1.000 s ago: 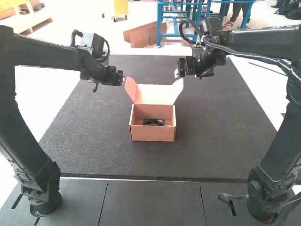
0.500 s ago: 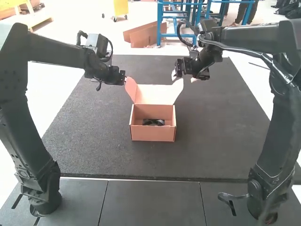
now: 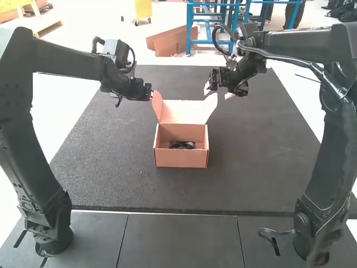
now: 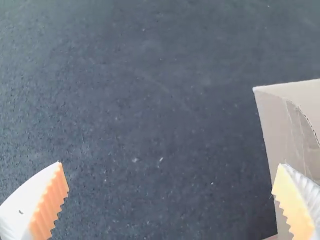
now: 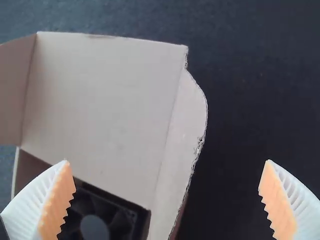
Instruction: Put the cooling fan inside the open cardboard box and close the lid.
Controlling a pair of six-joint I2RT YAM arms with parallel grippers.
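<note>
A small cardboard box [image 3: 181,146] stands open in the middle of the dark mat, its lid [image 3: 183,110] upright at the far side. The black cooling fan [image 3: 182,145] lies inside it, and the fan [image 5: 102,222] also shows below the raised lid [image 5: 105,120] in the right wrist view. My left gripper [image 3: 146,92] hovers open just beside the lid's left flap [image 4: 292,125], one orange-padded finger [image 4: 294,205] close to it. My right gripper [image 3: 218,82] is open above the lid's right flap [image 5: 187,165].
The dark mat [image 3: 111,162] spreads around the box on all sides. White floor [image 3: 39,111] lies to the left of the mat. Both arms reach in from the sides over the far half of the mat.
The left gripper has moved right, closer to the lid's left flap. The right gripper has lowered and shifted slightly above the right flap. The box and fan have not moved.
</note>
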